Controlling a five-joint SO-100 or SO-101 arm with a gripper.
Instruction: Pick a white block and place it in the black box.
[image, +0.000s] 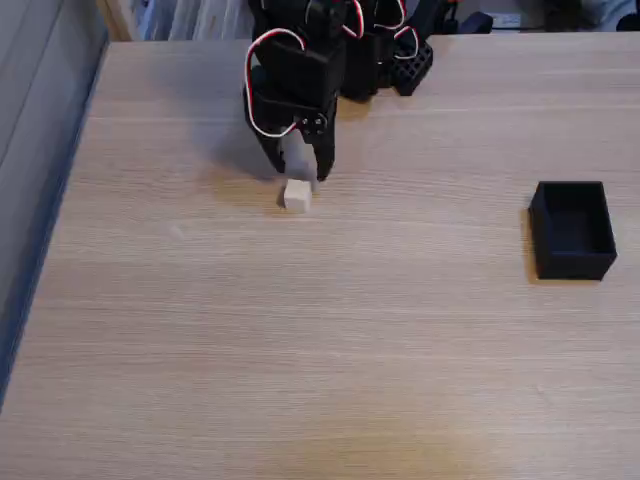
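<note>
A: The bench (330, 350) is seen first in the fixed view, a broad pale wood top with fine grain, its left edge dropping to a grey floor.

B: Behind it, at the top of the picture, shelving or papers are glimpsed, too blurred to be named.

A: The arm (300, 70) is found at the far middle, black, looped with red and white wires, bent down toward the wood.

B: The black box (572, 228) is set well apart, out at the right, open-topped and apparently unfilled.

A: The tool (298, 170) is pointed downward. It is partly open; nothing is seen held.

B: And the white block (297, 195) is lying on the bench just below the tool tips in the picture, on the near side, possibly touched.

A: A short drop forward is judged to be called for.
</note>
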